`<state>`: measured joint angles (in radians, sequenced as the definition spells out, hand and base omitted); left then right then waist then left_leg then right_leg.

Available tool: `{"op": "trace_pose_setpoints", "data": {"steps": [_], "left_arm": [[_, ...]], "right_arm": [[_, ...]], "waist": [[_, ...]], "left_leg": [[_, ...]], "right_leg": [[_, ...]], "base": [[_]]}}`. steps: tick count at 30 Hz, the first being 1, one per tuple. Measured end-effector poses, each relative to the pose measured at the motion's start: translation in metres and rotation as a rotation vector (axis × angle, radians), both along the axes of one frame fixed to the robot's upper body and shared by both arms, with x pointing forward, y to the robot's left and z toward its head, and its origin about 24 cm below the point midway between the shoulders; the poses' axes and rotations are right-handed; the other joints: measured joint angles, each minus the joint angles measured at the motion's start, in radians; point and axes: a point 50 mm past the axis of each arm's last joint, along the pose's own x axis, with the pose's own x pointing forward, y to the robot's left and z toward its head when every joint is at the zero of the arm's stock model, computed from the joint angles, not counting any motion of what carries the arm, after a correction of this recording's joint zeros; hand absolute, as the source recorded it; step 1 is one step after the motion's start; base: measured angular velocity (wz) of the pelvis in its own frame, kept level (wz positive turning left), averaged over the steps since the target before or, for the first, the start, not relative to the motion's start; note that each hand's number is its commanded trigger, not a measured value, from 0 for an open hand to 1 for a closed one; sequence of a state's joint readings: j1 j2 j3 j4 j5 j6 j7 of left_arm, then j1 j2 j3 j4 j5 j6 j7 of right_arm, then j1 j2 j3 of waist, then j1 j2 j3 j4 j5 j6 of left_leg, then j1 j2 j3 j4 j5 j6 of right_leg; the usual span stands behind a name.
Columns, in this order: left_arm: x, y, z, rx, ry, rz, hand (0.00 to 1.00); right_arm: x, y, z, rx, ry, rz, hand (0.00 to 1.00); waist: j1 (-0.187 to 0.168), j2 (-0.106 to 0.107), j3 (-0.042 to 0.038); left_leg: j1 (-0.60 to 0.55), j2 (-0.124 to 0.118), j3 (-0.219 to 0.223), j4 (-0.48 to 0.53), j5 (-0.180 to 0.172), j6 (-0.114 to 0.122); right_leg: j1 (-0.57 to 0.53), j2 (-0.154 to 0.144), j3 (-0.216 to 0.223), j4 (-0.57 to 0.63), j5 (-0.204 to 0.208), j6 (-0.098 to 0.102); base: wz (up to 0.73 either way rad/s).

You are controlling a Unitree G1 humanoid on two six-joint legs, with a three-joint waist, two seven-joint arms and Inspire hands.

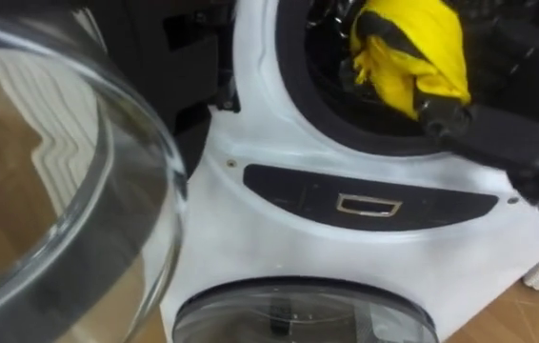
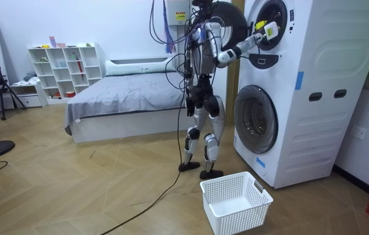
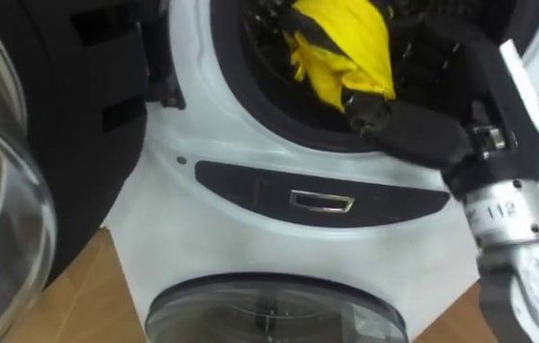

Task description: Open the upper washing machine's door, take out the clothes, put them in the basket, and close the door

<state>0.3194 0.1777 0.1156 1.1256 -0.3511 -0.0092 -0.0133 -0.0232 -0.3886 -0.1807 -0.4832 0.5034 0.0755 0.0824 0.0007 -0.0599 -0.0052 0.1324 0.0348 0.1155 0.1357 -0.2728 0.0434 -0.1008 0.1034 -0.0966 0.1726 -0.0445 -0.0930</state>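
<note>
A yellow cloth [image 1: 408,52] [image 3: 341,48] is held up at the upper drum opening [image 1: 293,86] of a white stacked washing machine [image 2: 302,98]. My right hand [image 1: 479,124] [image 3: 422,105], black, reaches in from the right, its fingers curled round the lower end of the cloth. In the room view I stand in front of the machine with that arm raised to the upper drum, and the yellow cloth [image 2: 261,26] shows at the hand [image 2: 257,38].
The upper round glass door [image 1: 60,191] stands swung open at my left. The lower door [image 1: 303,310] is closed below a dark control panel [image 1: 365,200]. A white laundry basket [image 2: 236,199] sits on the wooden floor by my feet. A bed [image 2: 126,91] stands behind me.
</note>
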Motion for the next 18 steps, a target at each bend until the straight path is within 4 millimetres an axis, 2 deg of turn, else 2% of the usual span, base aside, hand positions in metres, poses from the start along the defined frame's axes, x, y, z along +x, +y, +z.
{"op": "trace_pose_setpoints", "data": {"steps": [1,6,10,13,14,18], "left_arm": [[-0.001,0.000,0.000,-0.003,0.003,-0.008,0.00],[-0.001,-0.001,0.000,-0.021,-0.001,-0.015,0.00],[0.007,0.000,-0.001,-0.030,-0.012,-0.021,0.00],[0.010,0.001,-0.001,-0.028,-0.018,-0.027,0.00],[0.013,0.003,-0.001,-0.024,-0.024,-0.030,0.00],[0.017,0.009,0.002,-0.009,-0.054,-0.041,0.00]], "right_arm": [[-0.001,-0.002,0.000,0.015,0.002,0.016,1.00],[-0.012,-0.012,-0.014,0.078,0.066,0.058,1.00],[-0.018,-0.013,-0.023,0.053,0.107,0.091,1.00],[-0.019,-0.014,-0.023,0.042,0.104,0.104,1.00],[-0.020,-0.016,-0.022,0.039,0.098,0.096,1.00],[-0.028,-0.034,-0.018,0.030,0.082,0.024,1.00]], "waist": [[-0.003,0.003,-0.0001],[-0.040,0.012,0.0007],[-0.062,0.015,0.0040],[-0.087,0.014,0.0051],[-0.104,0.012,0.0050],[-0.131,0.006,0.0041]], "left_leg": [[0.001,0.002,0.015,0.000,-0.002,-0.001],[0.004,0.006,0.032,0.007,-0.004,-0.005],[0.001,0.007,0.089,0.012,-0.016,-0.010],[0.000,0.008,0.112,0.016,-0.019,-0.012],[0.001,0.009,0.124,0.016,-0.020,-0.013],[0.018,0.012,0.159,0.015,-0.021,-0.016]], "right_leg": [[-0.002,0.003,0.007,0.002,0.001,-0.001],[-0.006,0.009,0.018,0.007,0.002,-0.002],[-0.034,0.026,0.074,0.031,0.005,-0.008],[-0.042,0.034,0.102,0.034,0.008,-0.011],[-0.044,0.040,0.115,0.033,0.012,-0.012],[-0.042,0.052,0.144,0.039,0.014,-0.013]], "base": [[-0.25],[-0.12],[-0.42],[-0.33],[-0.28],[-0.24]]}}
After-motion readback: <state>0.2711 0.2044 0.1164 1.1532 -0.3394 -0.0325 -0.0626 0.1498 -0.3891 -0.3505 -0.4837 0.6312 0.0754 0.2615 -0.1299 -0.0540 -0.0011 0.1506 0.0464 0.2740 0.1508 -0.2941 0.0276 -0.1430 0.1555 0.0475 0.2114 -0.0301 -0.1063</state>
